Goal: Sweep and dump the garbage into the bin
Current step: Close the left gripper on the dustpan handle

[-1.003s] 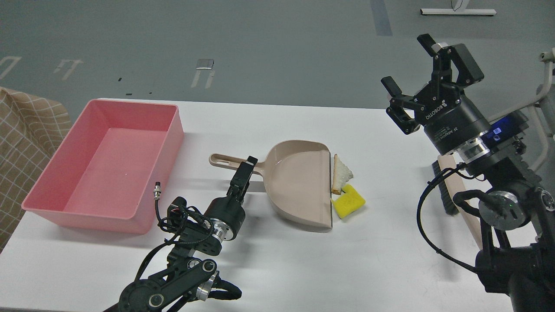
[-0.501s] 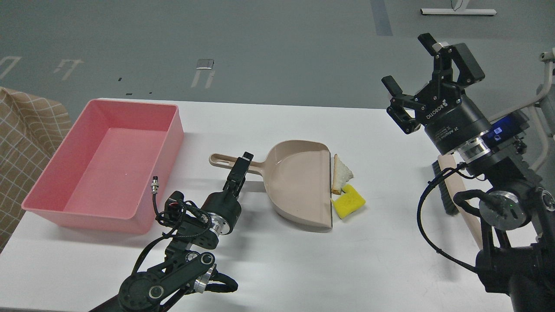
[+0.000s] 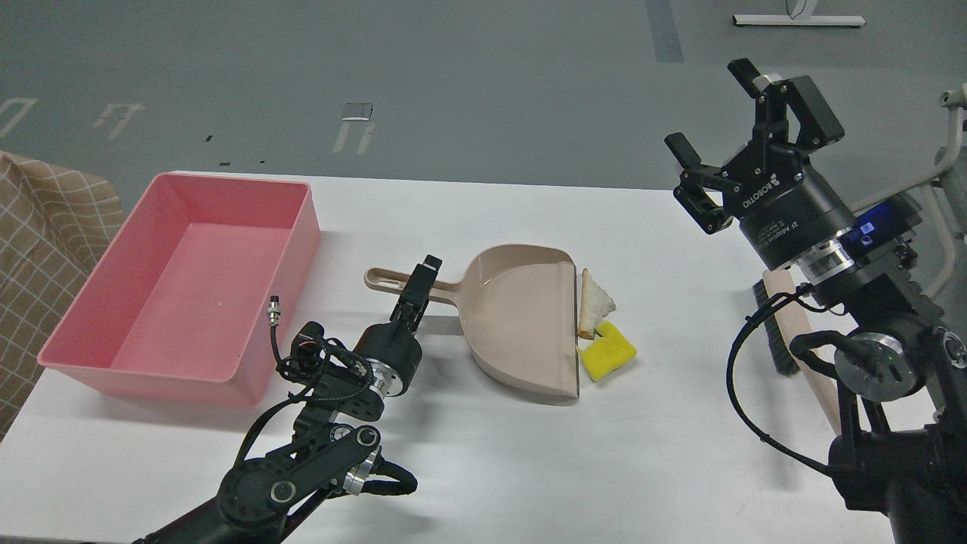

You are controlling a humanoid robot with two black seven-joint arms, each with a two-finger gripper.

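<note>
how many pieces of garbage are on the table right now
2. The bread wedge lies at the dustpan mouth; the yellow chunk sits just nearer me, touching it. None shows in the pink bin.

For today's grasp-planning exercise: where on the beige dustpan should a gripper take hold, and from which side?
Grip the dustpan by its slim handle, coming from the pink bin's side. The handle lies flat, pointing left away from the scraps, narrow enough to fit between two fingers. The left gripper already sits over it.

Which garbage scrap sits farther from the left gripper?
The yellow spongy chunk, lower right of the bread wedge, which lies against the dustpan lip, farther from the left gripper.
</note>
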